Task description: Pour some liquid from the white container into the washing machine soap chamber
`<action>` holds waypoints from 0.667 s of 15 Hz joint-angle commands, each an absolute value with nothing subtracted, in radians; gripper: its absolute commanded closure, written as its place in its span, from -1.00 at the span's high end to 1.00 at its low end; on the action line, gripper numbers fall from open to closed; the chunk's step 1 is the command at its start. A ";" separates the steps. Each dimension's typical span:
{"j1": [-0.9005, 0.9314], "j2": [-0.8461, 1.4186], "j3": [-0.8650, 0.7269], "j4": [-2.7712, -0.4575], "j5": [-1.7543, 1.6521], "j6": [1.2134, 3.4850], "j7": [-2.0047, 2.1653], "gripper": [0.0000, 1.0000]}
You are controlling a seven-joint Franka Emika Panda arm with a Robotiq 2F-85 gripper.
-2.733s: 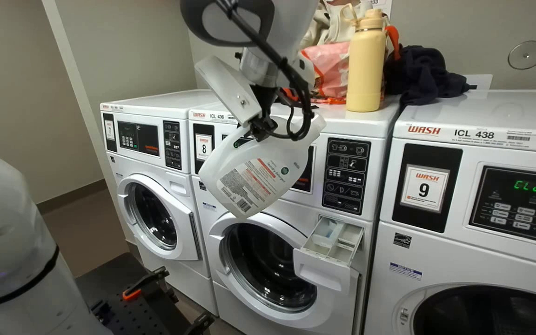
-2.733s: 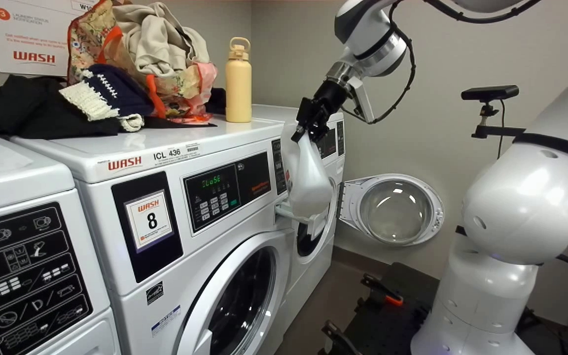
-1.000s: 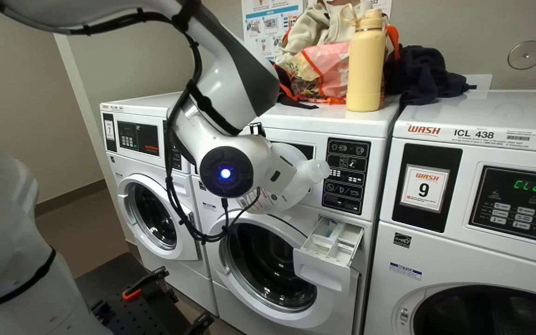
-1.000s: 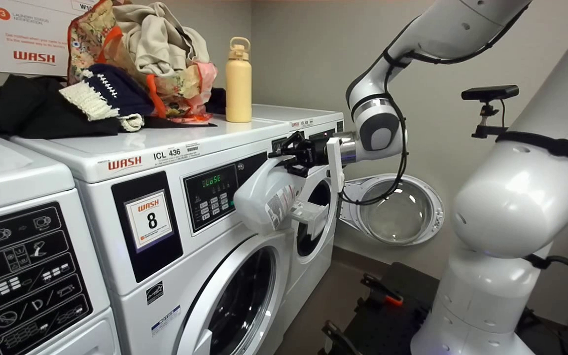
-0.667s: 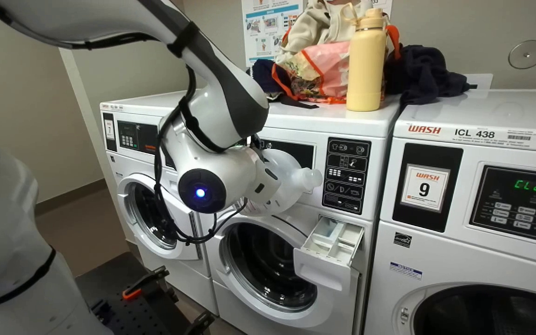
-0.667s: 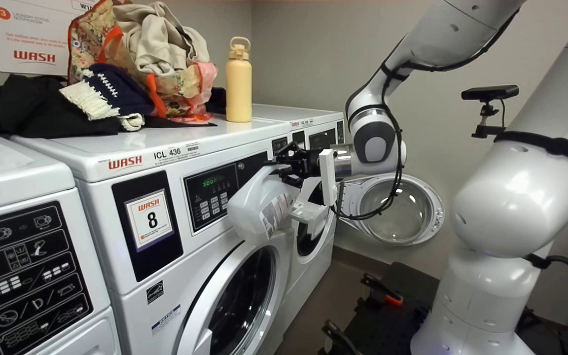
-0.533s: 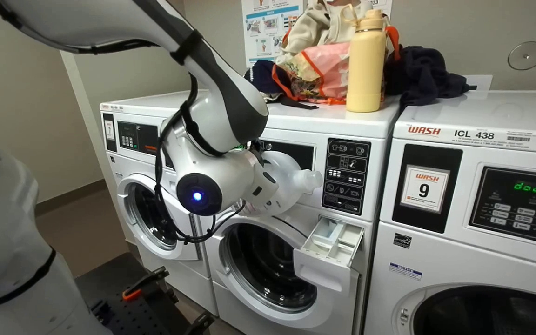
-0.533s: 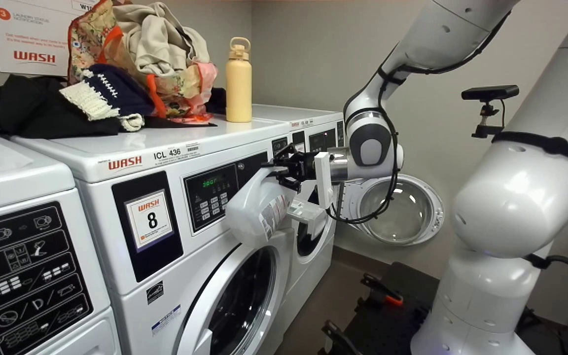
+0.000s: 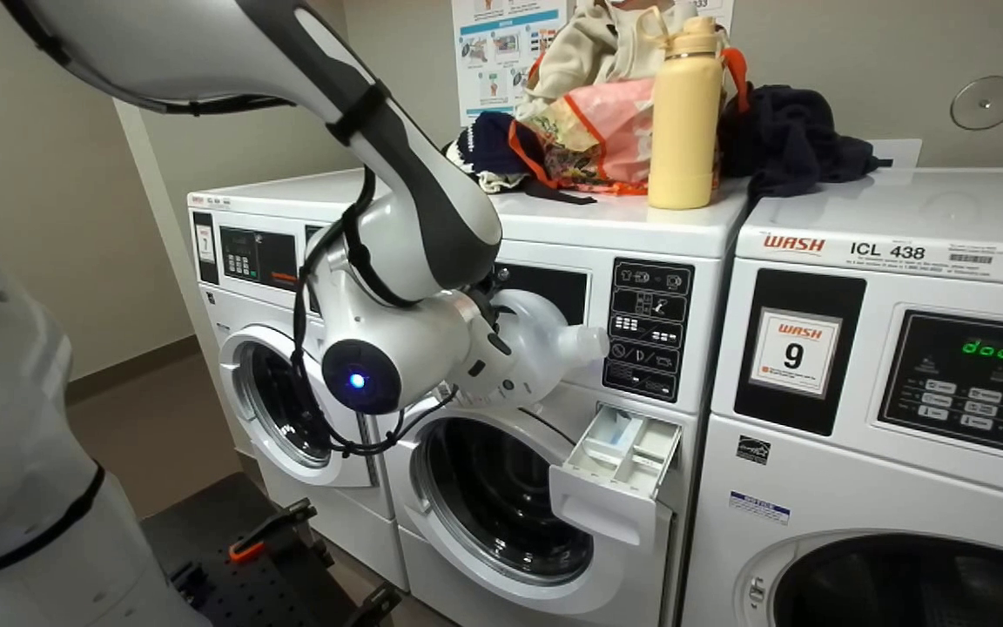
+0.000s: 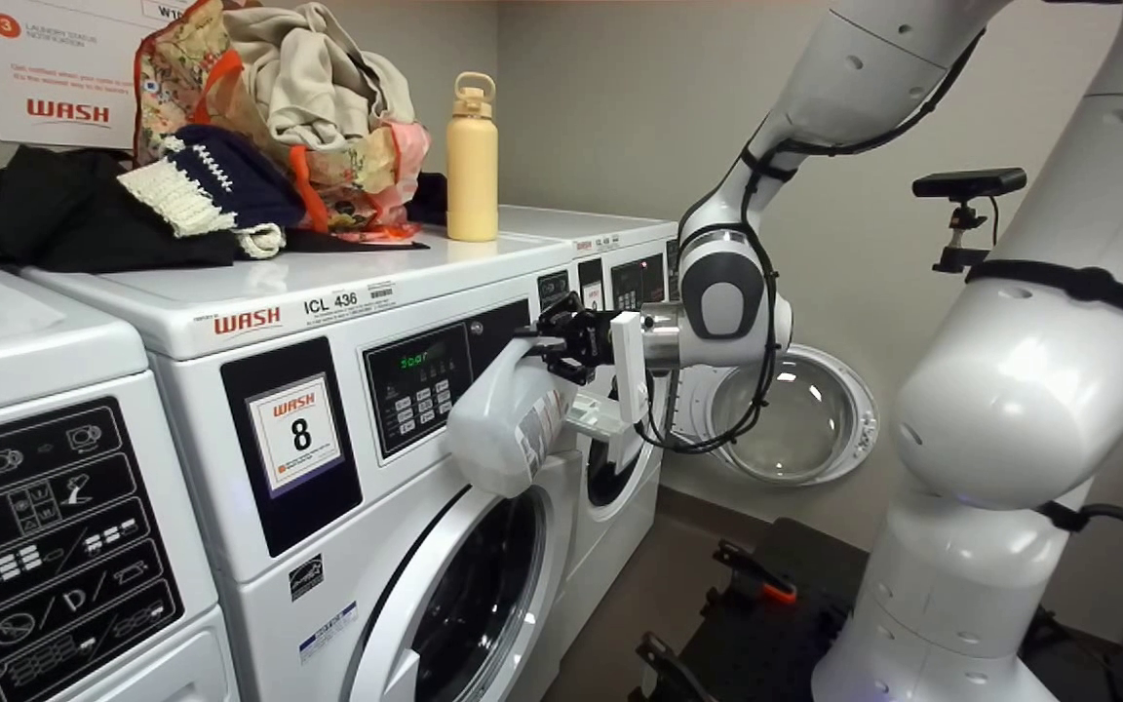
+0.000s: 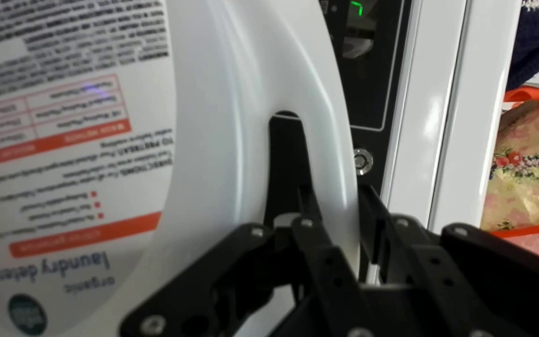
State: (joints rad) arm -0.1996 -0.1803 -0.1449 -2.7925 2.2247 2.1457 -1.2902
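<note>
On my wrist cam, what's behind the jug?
Past the jug shows a black control panel with a green lit segment and a round metal fitting, then the washer's white casing; more black shows through the handle. Whatever lies directly behind the jug's body is covered.

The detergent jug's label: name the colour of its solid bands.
The solid bands on the jug are orange-red, showing best in the wrist view.

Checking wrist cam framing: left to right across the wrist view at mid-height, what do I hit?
Jug label → jug handle → metal disc → white washer edge → flowered bag
</note>
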 commanded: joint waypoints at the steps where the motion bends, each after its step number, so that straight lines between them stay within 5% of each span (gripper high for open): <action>1: -0.213 -0.247 -0.137 -2.792 2.223 2.154 -1.304 -0.87; 10: -0.214 -0.196 -0.146 -2.791 2.344 2.051 -1.380 -0.87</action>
State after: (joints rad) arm -0.2065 -0.1860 -0.1464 -2.7908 2.2653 2.1455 -1.3379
